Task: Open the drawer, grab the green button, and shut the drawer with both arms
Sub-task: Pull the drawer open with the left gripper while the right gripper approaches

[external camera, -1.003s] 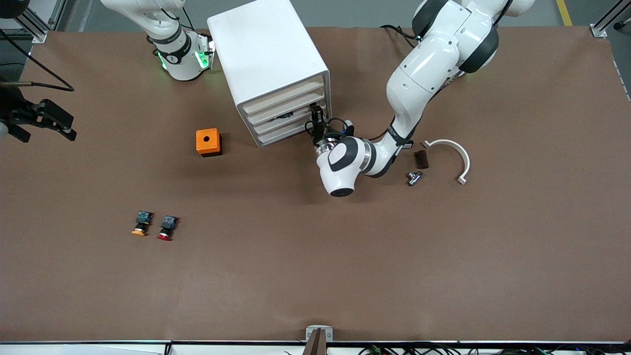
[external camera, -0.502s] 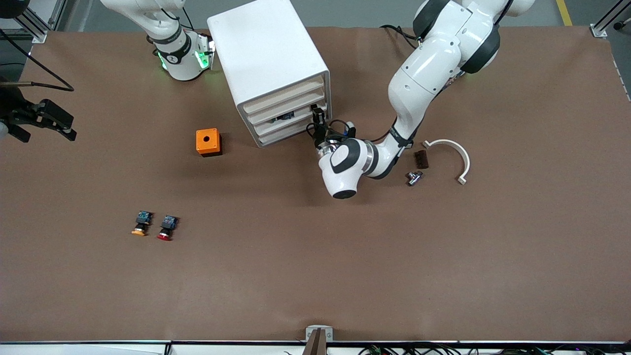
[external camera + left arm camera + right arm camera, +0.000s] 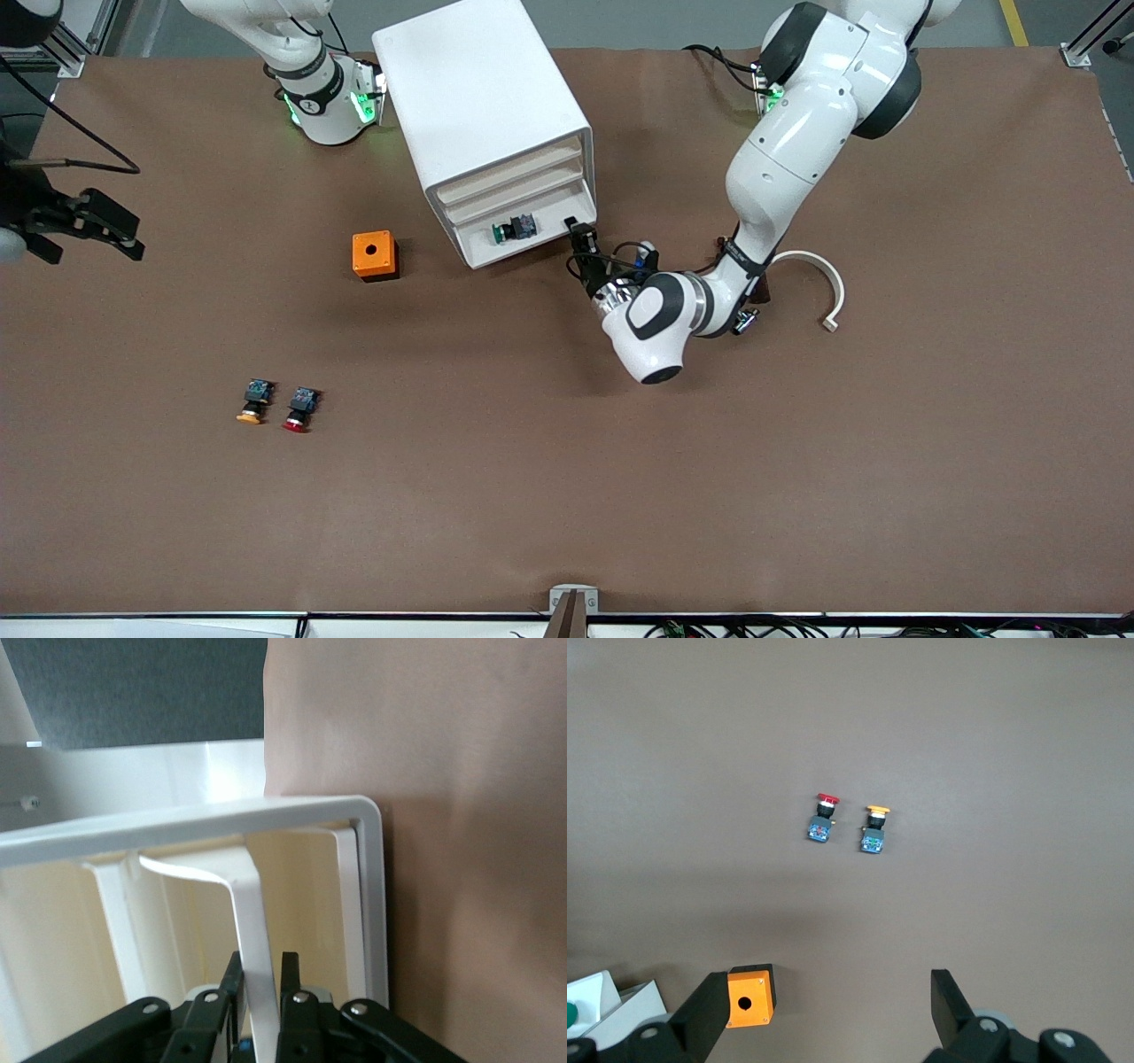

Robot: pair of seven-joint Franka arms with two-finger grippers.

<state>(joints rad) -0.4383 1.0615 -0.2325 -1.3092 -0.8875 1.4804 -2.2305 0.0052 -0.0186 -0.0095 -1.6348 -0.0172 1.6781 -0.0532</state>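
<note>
The white cabinet [image 3: 478, 97] stands near the robots' bases. Its drawer [image 3: 518, 252], third from the top, is pulled out toward the front camera. The green-capped button [image 3: 514, 229] lies on its side in it. My left gripper [image 3: 578, 230] is at the drawer's corner toward the left arm's end, shut on the drawer's thin white handle strip [image 3: 250, 921], with its fingers [image 3: 291, 979] pinching either side. My right gripper [image 3: 87, 226] is open and empty, up over the right arm's end of the table. In the right wrist view the right gripper [image 3: 833, 997] is wide open, and the button's green cap [image 3: 571, 1014] shows at the edge.
An orange box with a round hole [image 3: 374, 255] stands beside the cabinet toward the right arm's end. A yellow-capped button [image 3: 253, 401] and a red-capped button [image 3: 299, 409] lie nearer the front camera. A white curved bracket [image 3: 811, 266] and a small metal part [image 3: 744, 319] lie beside the left arm.
My left gripper has pulled the third drawer out toward the front camera, and the green button inside now shows. The right arm has barely moved.
</note>
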